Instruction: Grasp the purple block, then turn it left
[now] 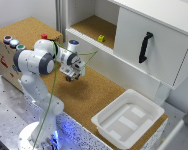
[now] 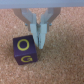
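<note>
- The small dark purple cube with yellow letters is seen in the wrist view resting on the cork-topped desk; it is not made out in the exterior view, being hidden under the arm.
- The tool is seen with its two pale fingers close together, tips nearly meeting, beside one upper corner of the cube and not around it; nothing is held.
- The step in hand is judged to be the grasp, not yet made.
- For a sound grasp, the fingers should be spread wider than the cube, then centred over it so that one finger falls on each opposite face.
- A square, low grip is advised, since so small a block could slip during the leftward turn.
- The yellow block on the far shelf should be ignored.
</note>
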Robot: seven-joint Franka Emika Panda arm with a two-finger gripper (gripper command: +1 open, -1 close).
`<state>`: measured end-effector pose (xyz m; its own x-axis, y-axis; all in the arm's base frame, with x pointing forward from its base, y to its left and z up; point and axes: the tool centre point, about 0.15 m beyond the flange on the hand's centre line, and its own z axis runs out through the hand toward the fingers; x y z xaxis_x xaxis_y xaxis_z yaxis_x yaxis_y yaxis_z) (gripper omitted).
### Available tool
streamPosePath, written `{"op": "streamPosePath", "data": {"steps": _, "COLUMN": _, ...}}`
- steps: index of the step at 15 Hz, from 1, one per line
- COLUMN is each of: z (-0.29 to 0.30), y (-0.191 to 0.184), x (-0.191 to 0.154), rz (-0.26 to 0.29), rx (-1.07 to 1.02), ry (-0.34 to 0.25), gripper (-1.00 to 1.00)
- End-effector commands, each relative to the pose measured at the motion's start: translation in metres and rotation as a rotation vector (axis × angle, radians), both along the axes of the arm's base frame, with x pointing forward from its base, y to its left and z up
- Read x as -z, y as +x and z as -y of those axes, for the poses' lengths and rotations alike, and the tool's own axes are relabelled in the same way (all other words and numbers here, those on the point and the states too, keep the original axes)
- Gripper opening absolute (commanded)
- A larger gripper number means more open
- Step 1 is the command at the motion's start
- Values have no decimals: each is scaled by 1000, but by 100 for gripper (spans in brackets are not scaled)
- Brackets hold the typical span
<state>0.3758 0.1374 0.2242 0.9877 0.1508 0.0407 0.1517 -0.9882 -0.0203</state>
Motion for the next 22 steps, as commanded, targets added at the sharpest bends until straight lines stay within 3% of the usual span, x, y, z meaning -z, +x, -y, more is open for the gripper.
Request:
{"op": "streamPosePath", "data": {"steps": 1, "z": -3, "y": -27, "x": -51, "rz": 30, "rx": -51, "ry": 5, "gripper": 100}}
{"op": "streamPosePath", "data": {"steps": 4, "z": -9, "y": -33, "x": -59, "rz": 30, "rx": -125, "ry": 25, "gripper": 100}}
{"op": "streamPosePath", "data": {"steps": 10, "z": -34, "y": -30, "x": -55, "rz": 55, "rx": -256, "ry": 10, "gripper": 100}}
{"op": "streamPosePath", "data": {"steps": 16, "z": -43, "y": -23, "x": -29, "rz": 96, "rx": -290, "ry": 18, "gripper": 100}}
{"op": "streamPosePath", "data": {"steps": 22, "z": -40, "y": -14, "x": 6, "rz": 71, "rx": -285, "ry": 47, "gripper": 100}}
